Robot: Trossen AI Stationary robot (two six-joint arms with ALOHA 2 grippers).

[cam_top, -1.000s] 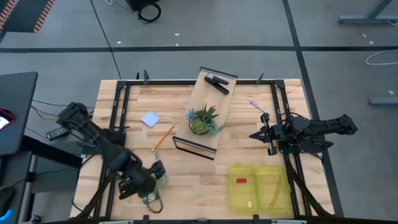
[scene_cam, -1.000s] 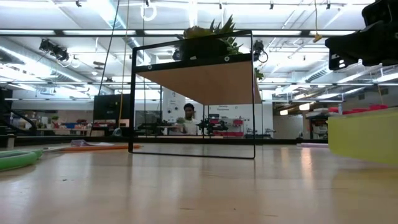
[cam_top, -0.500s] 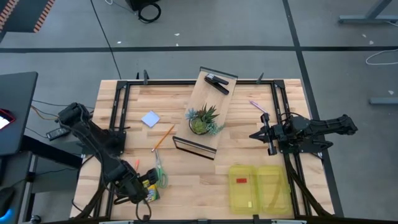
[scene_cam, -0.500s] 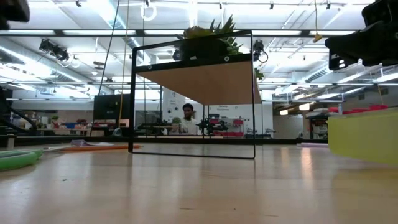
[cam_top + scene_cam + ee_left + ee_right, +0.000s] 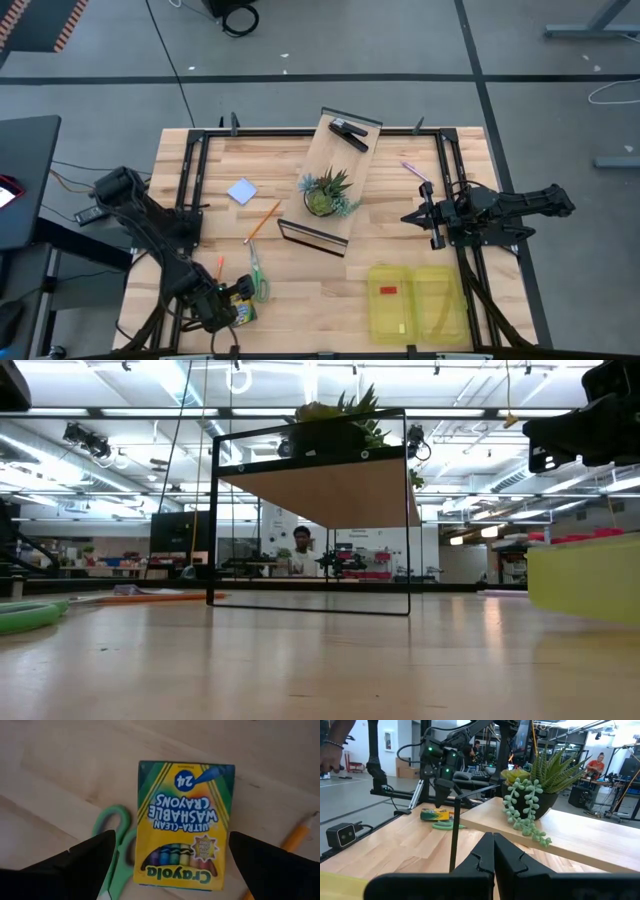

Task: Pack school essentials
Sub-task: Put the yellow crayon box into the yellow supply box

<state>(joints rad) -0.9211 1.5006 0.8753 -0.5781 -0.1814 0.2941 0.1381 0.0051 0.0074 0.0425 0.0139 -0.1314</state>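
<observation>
**Left end effector spread wide above the crayon box**

The left end effector [image 5: 167, 862] hangs fully open over the crayon box [image 5: 183, 822], gripping nothing; the box lies flat on the counter [image 5: 320, 290] near its front left corner. Green-handled scissors [image 5: 116, 847] lie just beside the box, an orange pencil [image 5: 292, 837] on its other side. The right end effector [image 5: 493, 851] is closed and empty, off at the counter's right side.

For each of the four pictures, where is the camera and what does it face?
High: above, facing down; both arms, crayon box.
Low: table height, facing the shelf; right arm above.
Left wrist: over the crayon box, between open left gripper fingers.
Right wrist: behind shut right gripper, facing the plant.
Shared: crayon box, shelf.
</observation>
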